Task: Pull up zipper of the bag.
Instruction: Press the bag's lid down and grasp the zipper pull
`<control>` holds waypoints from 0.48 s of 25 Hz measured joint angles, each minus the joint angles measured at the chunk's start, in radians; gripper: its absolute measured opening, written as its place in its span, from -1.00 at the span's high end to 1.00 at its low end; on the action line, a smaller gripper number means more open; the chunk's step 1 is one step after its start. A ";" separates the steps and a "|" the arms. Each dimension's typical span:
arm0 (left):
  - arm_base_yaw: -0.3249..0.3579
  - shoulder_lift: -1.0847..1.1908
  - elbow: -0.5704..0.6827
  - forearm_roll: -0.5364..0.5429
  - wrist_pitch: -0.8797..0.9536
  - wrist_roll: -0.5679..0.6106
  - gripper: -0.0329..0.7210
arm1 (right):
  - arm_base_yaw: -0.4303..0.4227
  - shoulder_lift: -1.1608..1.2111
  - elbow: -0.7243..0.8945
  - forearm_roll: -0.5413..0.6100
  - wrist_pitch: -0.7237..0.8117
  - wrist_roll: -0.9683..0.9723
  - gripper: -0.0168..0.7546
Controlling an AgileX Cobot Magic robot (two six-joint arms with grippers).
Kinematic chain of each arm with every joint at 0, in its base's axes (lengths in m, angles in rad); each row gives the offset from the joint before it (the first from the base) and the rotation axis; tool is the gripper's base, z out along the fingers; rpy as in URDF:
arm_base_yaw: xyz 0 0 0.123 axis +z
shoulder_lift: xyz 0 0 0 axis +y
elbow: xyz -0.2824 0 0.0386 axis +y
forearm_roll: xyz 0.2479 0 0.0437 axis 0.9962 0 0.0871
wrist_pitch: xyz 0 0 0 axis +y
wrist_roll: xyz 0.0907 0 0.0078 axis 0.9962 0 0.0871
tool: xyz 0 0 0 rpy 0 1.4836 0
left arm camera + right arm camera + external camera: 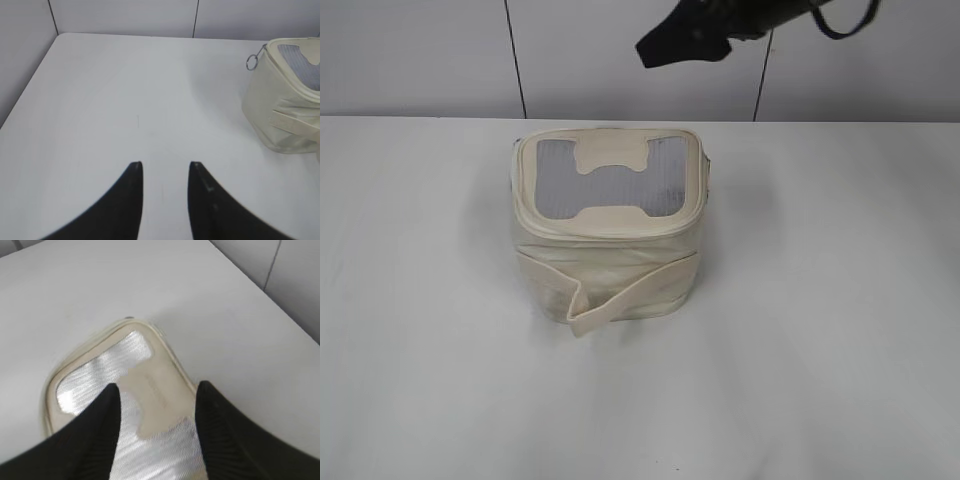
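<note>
The bag (605,240) is a small boxy cream case standing mid-table, lid with a grey mesh H and two cream patches, strap band round its body. The zipper (620,233) runs round the lid's rim. One silver ring pull (251,62) hangs at a bag corner in the left wrist view. My right gripper (157,387) is open and empty, hovering well above the lid (145,390); it shows as a dark shape at the top of the exterior view (685,42). My left gripper (165,165) is open and empty over bare table, left of the bag (285,105).
The white table (430,330) stretches round the bag on all sides. A grey panelled wall (420,50) stands behind the table's far edge. The strap's loose end (582,318) sticks out at the bag's front.
</note>
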 joint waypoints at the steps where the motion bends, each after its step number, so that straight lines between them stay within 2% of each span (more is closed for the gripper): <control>1: 0.000 0.000 0.000 0.000 0.000 0.000 0.28 | 0.012 0.064 -0.070 -0.014 0.029 0.009 -0.06; 7: 0.000 0.000 0.000 0.002 0.000 0.000 0.28 | 0.031 0.421 -0.545 -0.079 0.263 0.094 -0.06; 12: 0.000 0.000 0.000 0.003 0.000 0.000 0.28 | 0.050 0.621 -0.815 -0.109 0.401 0.173 -0.06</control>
